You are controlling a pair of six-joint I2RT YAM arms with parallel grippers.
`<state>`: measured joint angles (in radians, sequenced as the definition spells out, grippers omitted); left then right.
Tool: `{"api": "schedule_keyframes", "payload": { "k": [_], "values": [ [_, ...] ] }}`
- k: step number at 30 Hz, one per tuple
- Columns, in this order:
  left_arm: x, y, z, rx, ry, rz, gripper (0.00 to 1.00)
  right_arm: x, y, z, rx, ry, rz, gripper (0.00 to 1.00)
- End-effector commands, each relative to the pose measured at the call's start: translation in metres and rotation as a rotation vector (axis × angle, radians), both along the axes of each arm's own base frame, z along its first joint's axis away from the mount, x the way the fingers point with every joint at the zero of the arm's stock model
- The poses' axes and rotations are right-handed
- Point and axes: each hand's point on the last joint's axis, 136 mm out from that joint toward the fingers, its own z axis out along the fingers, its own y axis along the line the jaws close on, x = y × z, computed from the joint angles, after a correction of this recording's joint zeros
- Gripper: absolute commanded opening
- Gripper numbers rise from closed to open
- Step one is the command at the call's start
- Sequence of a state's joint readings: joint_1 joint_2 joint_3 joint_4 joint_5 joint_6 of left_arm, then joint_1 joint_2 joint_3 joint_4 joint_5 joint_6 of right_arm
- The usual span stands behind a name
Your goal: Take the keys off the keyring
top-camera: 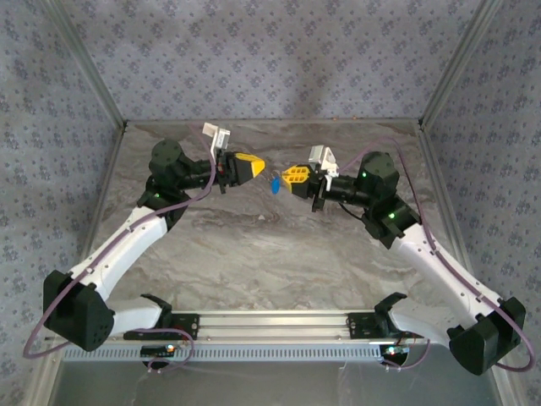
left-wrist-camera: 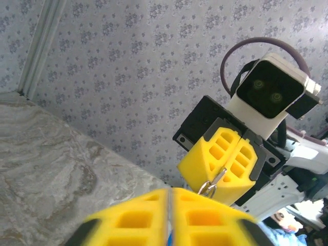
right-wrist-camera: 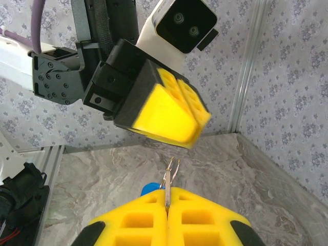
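The keyring dangles from a key (right-wrist-camera: pixel 171 170) clamped in the right hand (top-camera: pixel 289 176); closed left hand (top-camera: pixel 257 166) must open, then pinch one squarely.

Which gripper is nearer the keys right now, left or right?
Right. The right gripper pinches a key at its fingertips. The left gripper faces it tip to tip across a small gap, not touching the bunch.
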<state>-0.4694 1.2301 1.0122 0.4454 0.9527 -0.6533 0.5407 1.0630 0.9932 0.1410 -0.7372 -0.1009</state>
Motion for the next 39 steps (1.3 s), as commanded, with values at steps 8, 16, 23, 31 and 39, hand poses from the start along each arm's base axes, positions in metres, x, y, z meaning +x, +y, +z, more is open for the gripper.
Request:
{"api": "schedule_keyframes", "payload": {
  "k": [8, 16, 23, 31, 39],
  "values": [
    [-0.025, -0.005, 0.027, 0.003, -0.089, -0.096, 0.44, -0.002, 0.001, 0.015, 0.012, -0.011, 0.023, 0.0],
    [-0.031, -0.02, 0.018, 0.035, -0.087, -0.149, 0.48, -0.003, 0.004, 0.013, 0.007, -0.003, 0.038, 0.0],
    [-0.032, -0.024, 0.015, 0.044, -0.091, -0.163, 0.47, -0.004, 0.004, 0.014, 0.009, -0.003, 0.041, 0.0],
    [-0.035, -0.023, 0.017, 0.046, -0.098, -0.166, 0.21, -0.002, 0.003, 0.012, 0.007, 0.0, 0.031, 0.0],
    [-0.034, -0.018, 0.02, 0.029, -0.1, -0.137, 0.0, -0.001, -0.001, 0.015, 0.017, -0.015, 0.007, 0.0]
  ]
}}
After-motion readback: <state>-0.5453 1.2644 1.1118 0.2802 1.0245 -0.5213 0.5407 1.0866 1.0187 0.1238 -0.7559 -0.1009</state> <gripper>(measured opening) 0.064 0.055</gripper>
